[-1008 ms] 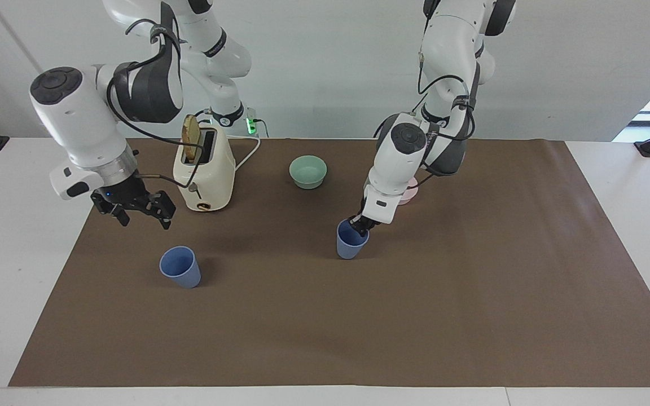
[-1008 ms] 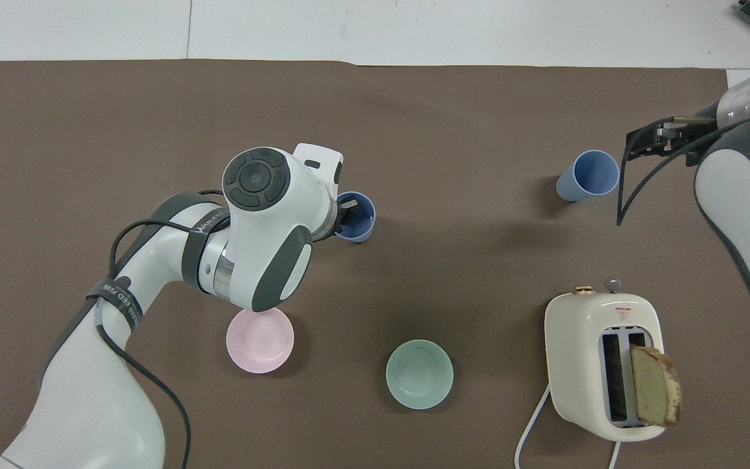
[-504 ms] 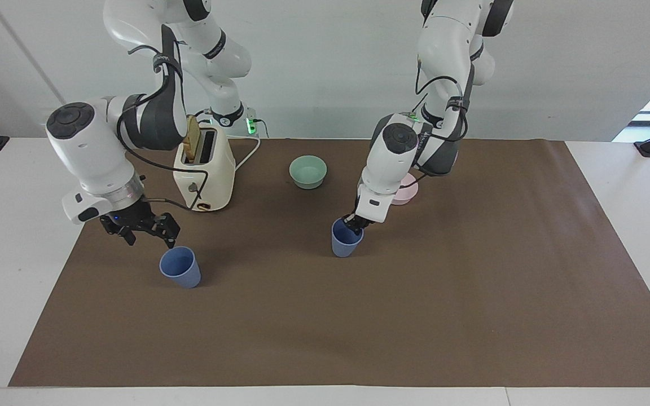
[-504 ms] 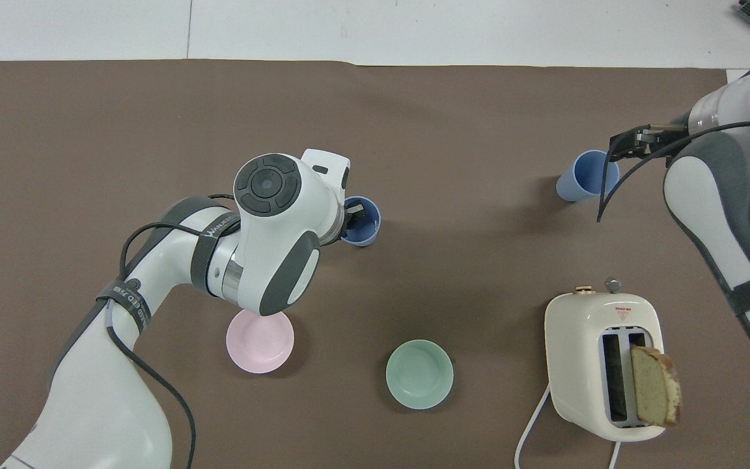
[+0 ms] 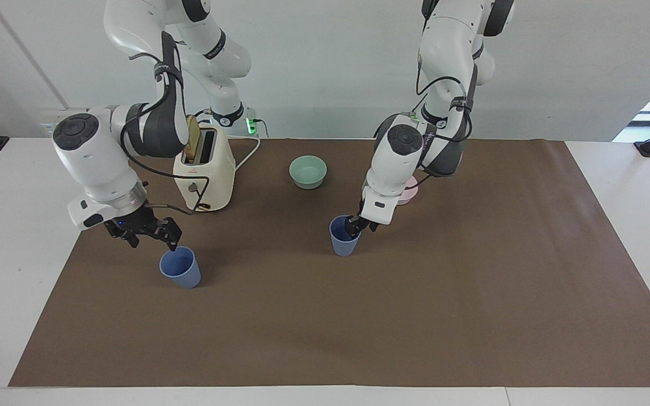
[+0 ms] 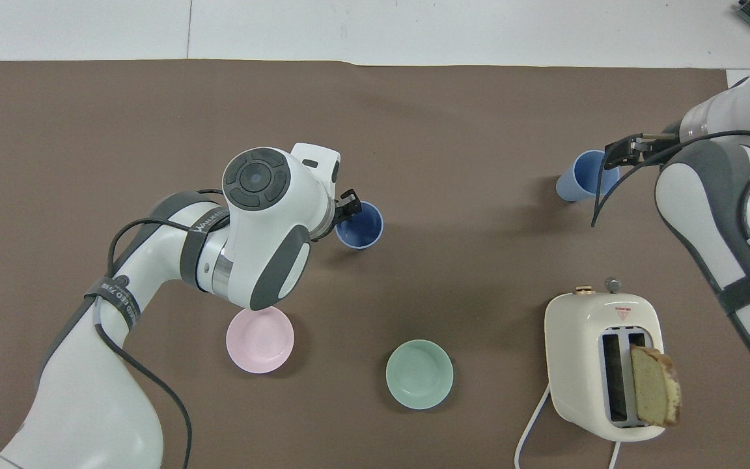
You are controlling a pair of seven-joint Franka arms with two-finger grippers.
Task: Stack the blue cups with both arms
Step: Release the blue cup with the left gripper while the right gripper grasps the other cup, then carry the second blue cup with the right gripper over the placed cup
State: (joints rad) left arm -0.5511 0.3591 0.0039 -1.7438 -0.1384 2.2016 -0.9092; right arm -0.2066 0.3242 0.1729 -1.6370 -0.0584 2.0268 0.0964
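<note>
Facing view: two blue cups upright on the counter, one pincer at each.
Right pincer, fingers apart and holding nothing, hangs over the 11 o'clock rim of the first blue cup, which stands at 7 o'clock from the toaster. The second blue cup stands at 5 o'clock from the green bowl. Left pincer sits at this cup's 1 o'clock rim; its fingers are apart. The pink bowl lies at 1 o'clock from that cup.

You see two blue plastic cups apart on brown-matted surface; cream toaster, green bowl, pink bowl nearer robots.
</note>
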